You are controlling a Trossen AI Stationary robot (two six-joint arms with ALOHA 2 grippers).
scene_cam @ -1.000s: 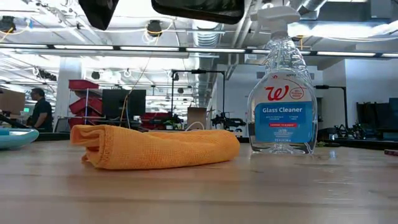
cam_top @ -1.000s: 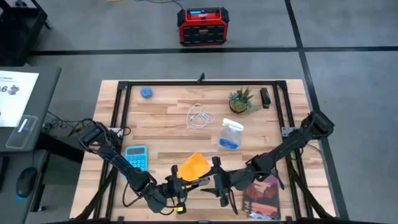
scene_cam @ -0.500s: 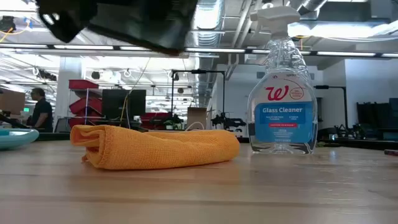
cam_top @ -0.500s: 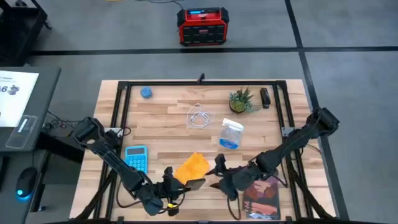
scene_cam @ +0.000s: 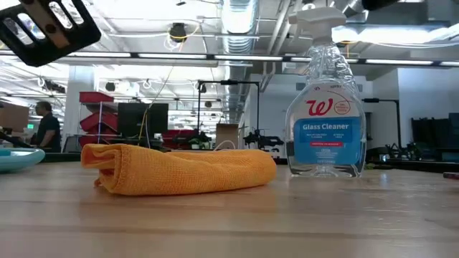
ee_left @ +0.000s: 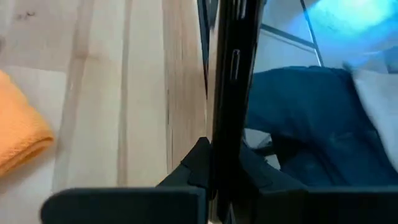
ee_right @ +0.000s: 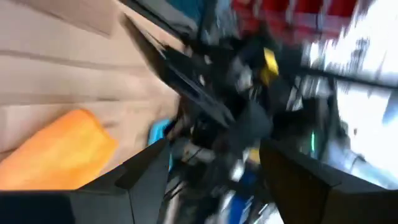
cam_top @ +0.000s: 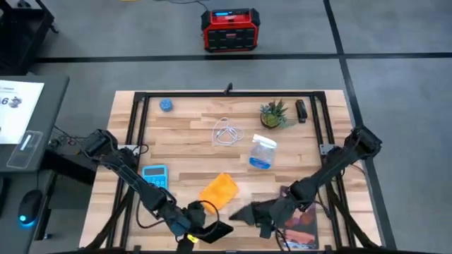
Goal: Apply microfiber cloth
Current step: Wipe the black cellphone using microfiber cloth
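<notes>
While both arms crowd the lower middle of the high view, the scene runs:

Worktop [cam_top: 191, 141]: carries everything.
Microfiber cloth [cam_top: 218, 188]: lies folded, lower centre, untouched.
Smartphone [cam_top: 217, 231]: held edge-on at the worktop's front edge.
Left claw [cam_top: 200, 230]: clamped on the smartphone.
Right claw [cam_top: 244, 214]: fingers spread wide, empty, near the cloth.
Risk: arms may collide; the thin smartphone could slip.

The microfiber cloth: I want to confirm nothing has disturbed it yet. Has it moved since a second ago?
No. The microfiber cloth lies at the same spot beside the glass cleaner bottle in the low view.
</notes>
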